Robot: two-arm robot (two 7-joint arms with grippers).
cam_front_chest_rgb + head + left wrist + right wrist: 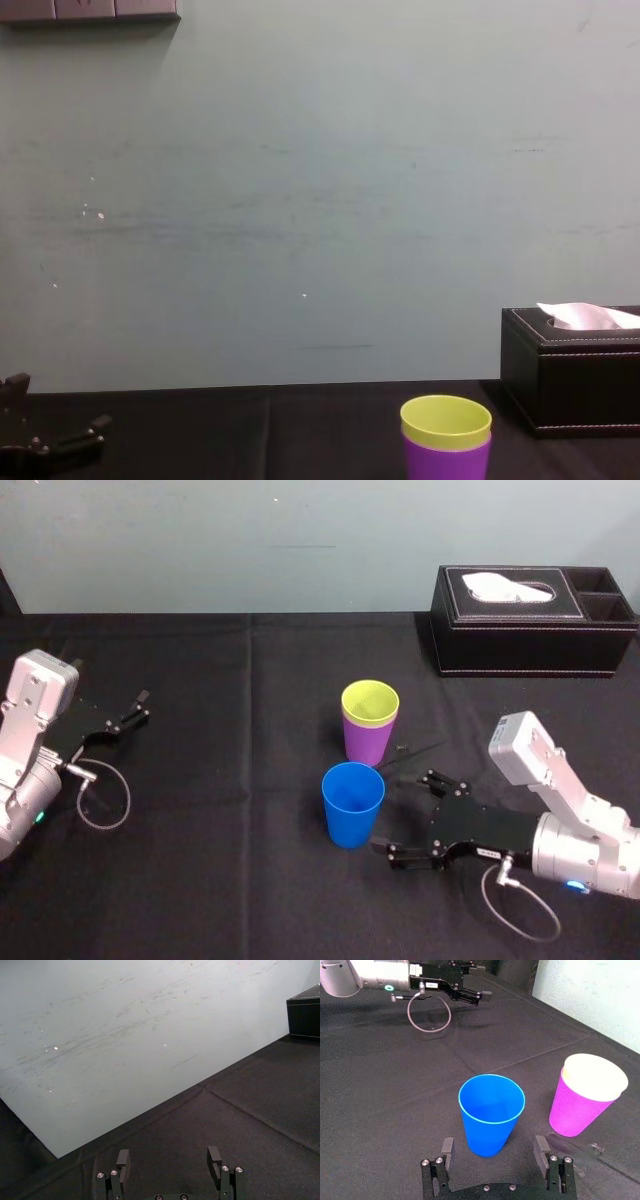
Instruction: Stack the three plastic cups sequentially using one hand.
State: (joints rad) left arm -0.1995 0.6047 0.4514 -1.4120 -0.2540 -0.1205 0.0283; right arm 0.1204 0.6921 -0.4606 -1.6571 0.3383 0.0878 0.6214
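I could read no text anywhere. The white label [431, 985] on the left claw [482, 981] was too small for me to make out, and so was the white strip [488, 852] on the right claw [400, 812].

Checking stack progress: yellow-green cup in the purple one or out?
In. The yellow-green cup sits nested in the upright purple cup, only its rim band showing above.
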